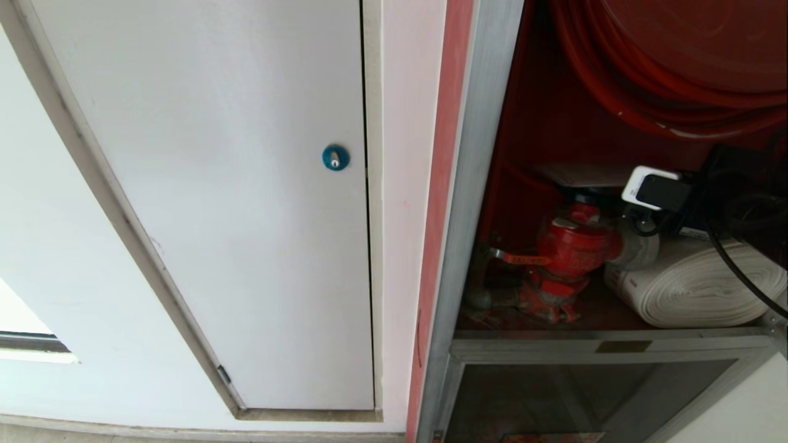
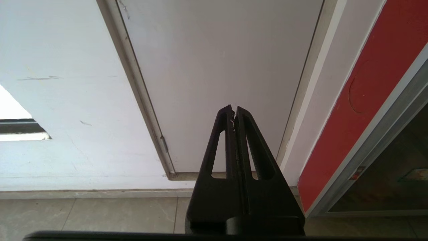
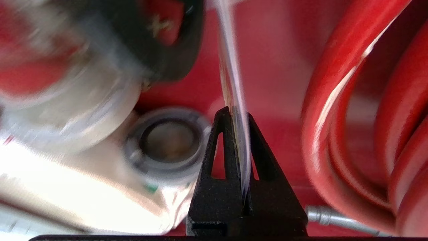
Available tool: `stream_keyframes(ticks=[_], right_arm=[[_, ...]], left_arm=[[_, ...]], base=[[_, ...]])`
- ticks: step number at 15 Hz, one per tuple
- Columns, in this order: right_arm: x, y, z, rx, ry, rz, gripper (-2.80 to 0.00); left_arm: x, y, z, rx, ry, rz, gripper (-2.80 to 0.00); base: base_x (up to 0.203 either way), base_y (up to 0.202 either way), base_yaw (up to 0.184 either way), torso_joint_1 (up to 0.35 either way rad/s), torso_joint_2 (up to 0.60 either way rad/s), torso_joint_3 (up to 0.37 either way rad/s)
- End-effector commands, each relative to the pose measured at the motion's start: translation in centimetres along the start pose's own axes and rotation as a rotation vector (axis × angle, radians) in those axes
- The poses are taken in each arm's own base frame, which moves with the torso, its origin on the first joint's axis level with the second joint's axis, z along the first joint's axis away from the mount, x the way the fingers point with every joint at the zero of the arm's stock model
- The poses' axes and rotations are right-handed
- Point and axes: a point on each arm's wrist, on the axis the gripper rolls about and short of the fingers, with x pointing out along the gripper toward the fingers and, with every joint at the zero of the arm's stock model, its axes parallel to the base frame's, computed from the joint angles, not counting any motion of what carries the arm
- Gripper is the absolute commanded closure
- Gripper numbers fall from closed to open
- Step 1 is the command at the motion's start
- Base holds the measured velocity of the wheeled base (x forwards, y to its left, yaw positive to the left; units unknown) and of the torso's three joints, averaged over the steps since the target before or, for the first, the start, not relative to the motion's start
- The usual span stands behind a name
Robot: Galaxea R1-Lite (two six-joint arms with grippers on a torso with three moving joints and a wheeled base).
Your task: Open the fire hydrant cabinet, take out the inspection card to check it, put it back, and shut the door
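The fire hydrant cabinet stands open at the right, with a silver frame and a red interior. Inside are the red valve, a rolled white hose and the red hose reel. My right gripper is inside the cabinet, shut on the inspection card, a thin sheet seen edge-on. In the head view the card lies flat just above the valve, with my right wrist behind it. The door is out of view. My left gripper is shut and empty, parked facing the wall.
A white panel door with a blue round lock fills the wall left of the cabinet. A smaller lower glass door sits under the cabinet shelf. A hose coupling ring lies beside the right gripper. Tiled floor runs below the wall.
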Motion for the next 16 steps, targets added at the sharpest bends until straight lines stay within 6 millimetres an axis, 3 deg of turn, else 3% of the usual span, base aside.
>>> stream_keyframes(ticks=[1, 6, 7, 13, 16], right_arm=[[0.9, 0.6, 0.1, -0.008, 0.000, -0.003, 0.00], [1.2, 0.7, 0.2, -0.006, -0.004, -0.013, 0.00], [1.3, 0.7, 0.2, -0.007, -0.004, -0.010, -2.80], [1.2, 0.4, 0.1, -0.002, -0.005, -0.032, -2.80], [-0.7, 0.3, -0.3, -0.013, -0.019, -0.033, -2.80]], left_arm=[[0.0, 0.0, 0.0, 0.000, 0.002, 0.000, 0.00], [0.0, 0.0, 0.0, 0.000, 0.002, 0.000, 0.00], [0.0, 0.0, 0.0, 0.000, 0.002, 0.000, 0.00], [0.0, 0.0, 0.0, 0.000, 0.001, 0.000, 0.00], [0.0, 0.0, 0.0, 0.000, 0.002, 0.000, 0.00]], base=[[0.000, 0.000, 0.000, 0.000, 0.00, 0.000], [0.000, 0.000, 0.000, 0.000, 0.00, 0.000], [0.000, 0.000, 0.000, 0.000, 0.00, 0.000], [0.000, 0.000, 0.000, 0.000, 0.00, 0.000], [0.000, 0.000, 0.000, 0.000, 0.00, 0.000]])
